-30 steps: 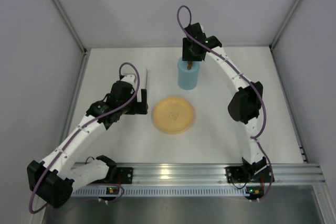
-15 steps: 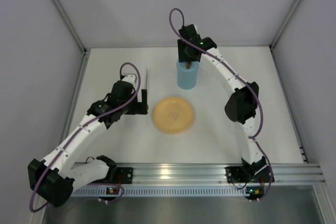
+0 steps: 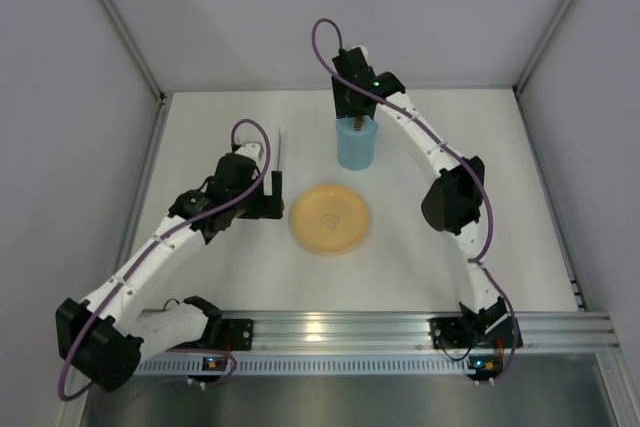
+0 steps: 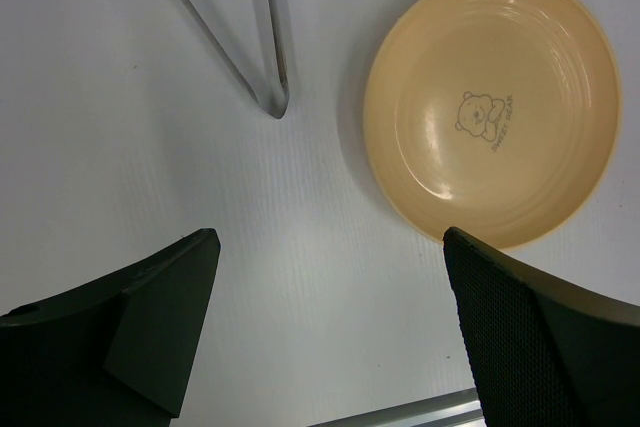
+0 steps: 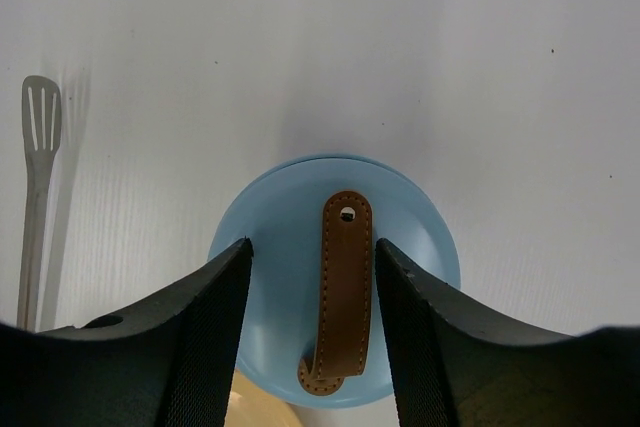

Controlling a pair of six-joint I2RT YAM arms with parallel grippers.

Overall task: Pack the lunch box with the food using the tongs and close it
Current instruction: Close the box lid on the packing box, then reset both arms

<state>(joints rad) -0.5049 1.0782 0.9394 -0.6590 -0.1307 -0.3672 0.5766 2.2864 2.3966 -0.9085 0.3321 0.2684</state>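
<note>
Atop lunch box (image 3: 357,150), blue lid (image 5: 290,282)

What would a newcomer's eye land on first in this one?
The light-blue lunch box at the far middle of the table, its lid on, with the right gripper directly above, straddling the lid's brown strap. Next, the yellow-orange plate at the table's centre, bare. The silver tongs lie on the table left of the plate, the open left gripper hovering near them.
</note>
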